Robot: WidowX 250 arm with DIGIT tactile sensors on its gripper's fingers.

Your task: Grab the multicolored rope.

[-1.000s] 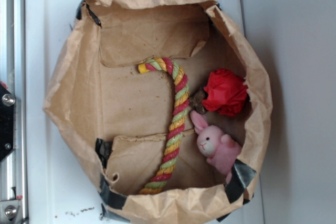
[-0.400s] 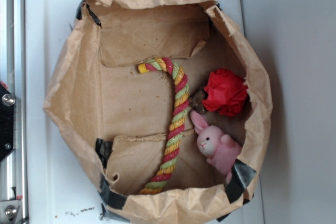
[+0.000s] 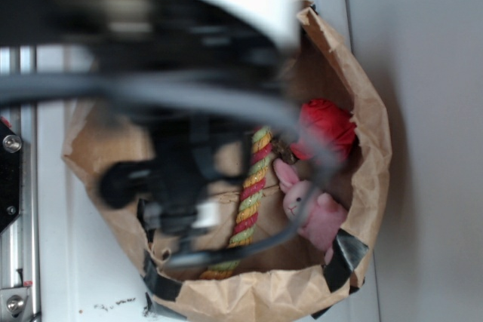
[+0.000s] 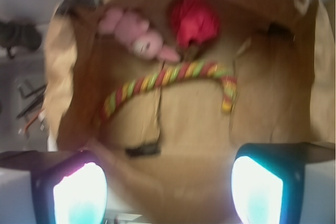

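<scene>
Twisted cane-shaped rope (image 4: 168, 80) lies in a crumpled paper bag (image 4: 294, 66); plush bunny (image 4: 137, 35) and red ball (image 4: 194, 20) just beside it. Gripper (image 4: 168, 192) hangs above, jaws wide, empty.

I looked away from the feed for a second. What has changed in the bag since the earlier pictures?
The arm has swung in over the paper bag, blurred and covering most of it in the exterior view. The gripper hangs open above the bag, holding nothing. The multicolored rope, the pink bunny and the red ball lie where they were.
</scene>
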